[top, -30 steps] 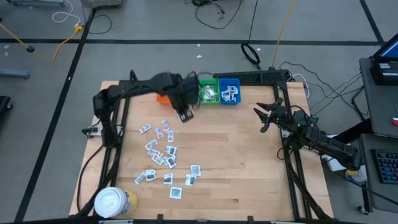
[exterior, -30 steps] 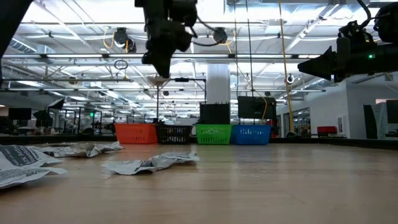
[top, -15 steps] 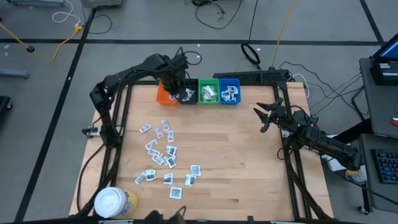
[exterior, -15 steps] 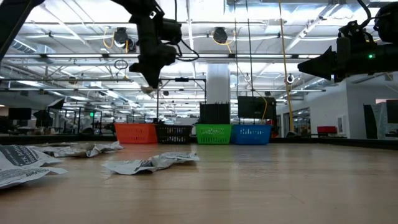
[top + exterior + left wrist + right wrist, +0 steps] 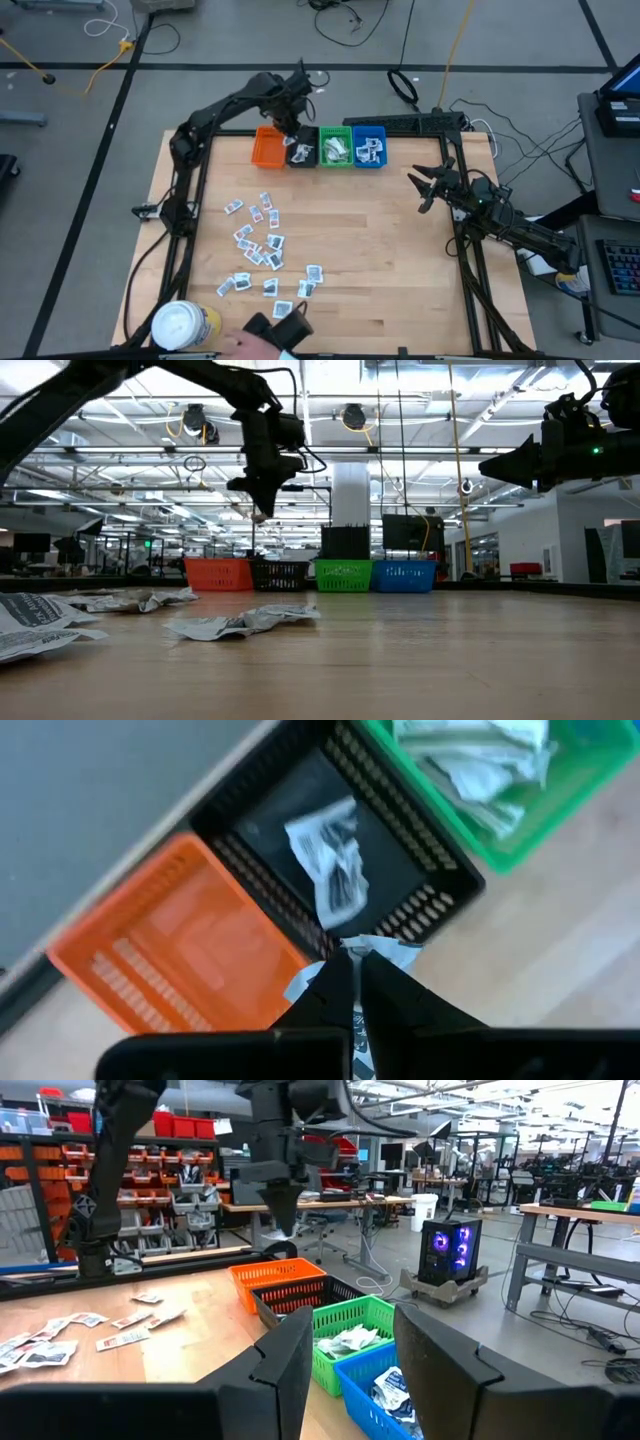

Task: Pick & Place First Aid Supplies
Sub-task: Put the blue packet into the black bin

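1. A white, dark-printed packet [image 5: 372, 952], crumpled, long axis unclear, is pinched by the left gripper [image 5: 352, 982] fingers above the black bin [image 5: 400, 880].
2. The right gripper [image 5: 428, 186] fingers are spread, hovering at the desk [image 5: 400, 250]'s right.

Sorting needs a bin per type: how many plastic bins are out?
4, in a row at the table's far edge: orange bin, black bin, green bin, blue bin.

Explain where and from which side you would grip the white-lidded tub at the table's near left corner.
The tub stands upright with its round white lid up, so I would probably come straight down and close across the lid's rim or the yellow wall just below it. Its side toward the open table looks free, while packets lie on the wood a little way off.
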Motion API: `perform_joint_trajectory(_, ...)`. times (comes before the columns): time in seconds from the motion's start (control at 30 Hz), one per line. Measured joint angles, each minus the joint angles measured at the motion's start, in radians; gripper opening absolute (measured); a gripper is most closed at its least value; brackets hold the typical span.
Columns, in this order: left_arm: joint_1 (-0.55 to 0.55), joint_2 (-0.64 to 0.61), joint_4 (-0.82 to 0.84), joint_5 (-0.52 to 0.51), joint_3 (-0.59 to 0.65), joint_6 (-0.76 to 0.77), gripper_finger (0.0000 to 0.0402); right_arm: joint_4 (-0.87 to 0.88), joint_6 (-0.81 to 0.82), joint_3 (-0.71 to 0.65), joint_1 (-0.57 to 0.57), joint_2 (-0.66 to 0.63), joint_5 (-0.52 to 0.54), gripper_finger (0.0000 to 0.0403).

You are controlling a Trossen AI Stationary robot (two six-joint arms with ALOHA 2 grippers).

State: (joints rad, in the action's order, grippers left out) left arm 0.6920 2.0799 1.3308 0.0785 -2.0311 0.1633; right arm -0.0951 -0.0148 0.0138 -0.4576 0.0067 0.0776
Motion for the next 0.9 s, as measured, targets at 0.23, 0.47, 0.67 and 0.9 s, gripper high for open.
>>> perform_joint_trajectory(0.23,0.017,0.087,0.023,0.002,-0.119,-0.003,0.0007,0.000,0.000,0.000,0.000,0.000,0.000,0.0139)
perform_joint_trajectory(0.47,0.002,0.179,-0.015,0.000,-0.118,-0.004,0.0010,0.000,0.000,0.000,0.000,0.000,0.000,0.0139)
perform_joint_trajectory(0.67,-0.015,0.244,-0.054,-0.001,-0.118,-0.003,0.0009,0.000,0.000,0.000,0.000,0.000,0.000,0.0139)
perform_joint_trajectory(0.9,-0.015,0.255,-0.069,-0.024,-0.118,0.001,0.0043,0.000,0.000,0.000,0.000,0.000,0.000,0.0139)
